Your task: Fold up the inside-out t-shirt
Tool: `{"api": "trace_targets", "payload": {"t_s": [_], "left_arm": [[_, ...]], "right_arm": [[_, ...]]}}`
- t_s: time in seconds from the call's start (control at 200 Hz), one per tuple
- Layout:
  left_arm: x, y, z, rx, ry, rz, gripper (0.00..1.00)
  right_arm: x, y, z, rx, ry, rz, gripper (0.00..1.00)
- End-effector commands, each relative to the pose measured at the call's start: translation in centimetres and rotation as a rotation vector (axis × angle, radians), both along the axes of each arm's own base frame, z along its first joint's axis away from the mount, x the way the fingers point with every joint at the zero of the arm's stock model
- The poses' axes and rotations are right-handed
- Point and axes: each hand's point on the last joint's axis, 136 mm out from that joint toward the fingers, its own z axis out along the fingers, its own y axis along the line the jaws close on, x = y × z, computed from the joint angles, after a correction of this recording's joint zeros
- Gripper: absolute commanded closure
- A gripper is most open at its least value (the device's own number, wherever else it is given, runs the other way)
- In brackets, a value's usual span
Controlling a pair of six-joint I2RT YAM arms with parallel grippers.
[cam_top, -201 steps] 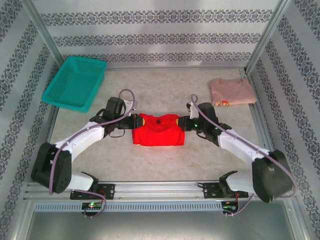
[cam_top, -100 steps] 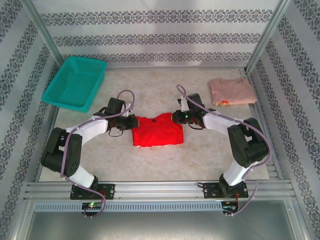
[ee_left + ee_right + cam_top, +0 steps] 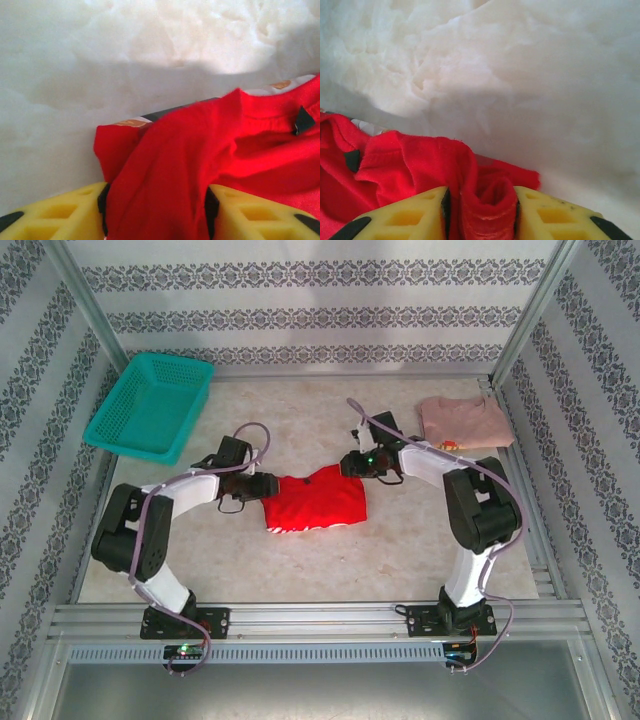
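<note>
1. Mid-table, between the two arms: inside-out t-shirt [image 3: 315,502], bright red, rumpled and partly folded, lying on the pale table [image 3: 300,565].
2. Left edge of the t-shirt: left gripper [image 3: 156,200], jaws parted fairly wide with a broad bunch of red cloth filling the gap. Whether it is pinched cannot be told.
3. Far right corner of the t-shirt: right gripper [image 3: 480,200], jaws narrower with a small roll of red cloth between them. Grip likewise unclear.
4. Far left corner: teal basket [image 3: 165,361].
5. Far right: pale pink shirt [image 3: 463,422], folded, well apart.
</note>
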Motion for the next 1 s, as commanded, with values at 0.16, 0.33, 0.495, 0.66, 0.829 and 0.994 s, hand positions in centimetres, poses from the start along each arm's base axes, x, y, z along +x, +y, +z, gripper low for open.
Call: {"api": "trace_targets", "payload": {"t_s": [0.16,0.33,0.495,0.66,0.829,0.994], "left_arm": [[-4.1,1.6,6.3,-0.007,-0.095,0.035,0.28],[-5.9,-4.5,8.0,-0.238,-0.101,-0.118,0.3],[-4.8,-5.3,4.6,-0.226,-0.015,-0.087,0.36],[-5.8,-2.7,-0.5,-0.086,0.072,-0.028,0.39],[-6.9,-2.1,-0.6,-0.061,0.06,-0.056,0.38],[-7.6,-1.1,3.6,-0.074,-0.092,-0.042,0.37]], "right_arm": [[-4.5,-2.1,5.1,-0.111,-0.09,0.031,0.46],[-6.6,2.9,4.8,0.05,-0.063,0.092,0.48],[-6.5,4.1,1.2,0.083,0.041,0.074,0.56],[-6.1,3.6,-1.5,0.067,0.105,0.066,0.58],[-5.9,2.4,0.6,0.068,0.092,0.092,0.56],[-6.9,-0.9,3.8,0.067,0.034,0.04,0.45]]}}
